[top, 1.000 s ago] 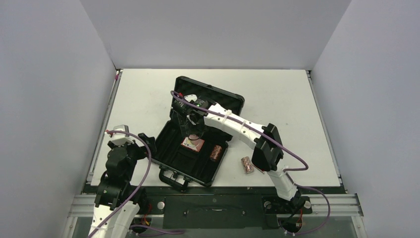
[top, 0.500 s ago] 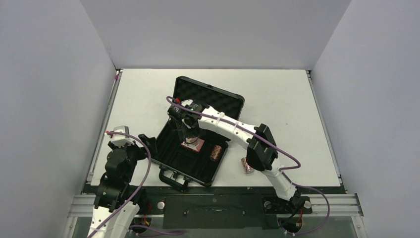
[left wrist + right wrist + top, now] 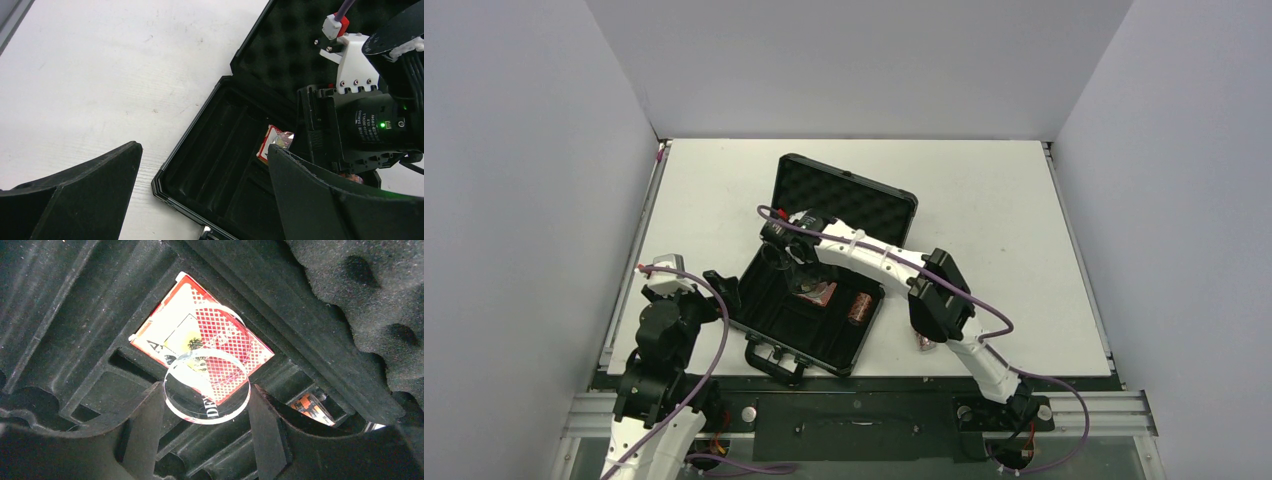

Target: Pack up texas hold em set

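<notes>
The black case (image 3: 849, 203) lies open mid-table, its foam-lined lid (image 3: 280, 45) up at the back. A pink card box (image 3: 816, 293) (image 3: 160, 330) rests in the tray, and one reddish-brown chip roll (image 3: 860, 307) (image 3: 310, 407) sits to its right. A second chip roll (image 3: 923, 341) lies on the table, partly hidden by my right arm. My right gripper (image 3: 796, 270) (image 3: 205, 390) hangs low over the tray, shut on a clear hollow cup, just above the card box. My left gripper (image 3: 716, 287) (image 3: 205, 200) stands open at the case's left edge (image 3: 165, 190), holding nothing.
Grey walls enclose the white table (image 3: 984, 200) on three sides. The case handle (image 3: 774, 358) points toward the arm bases. My right arm's forearm (image 3: 894, 265) spans the case's right half.
My right gripper has moved down, deeper over the tray, still holding the clear cup. The left arm has not moved.
</notes>
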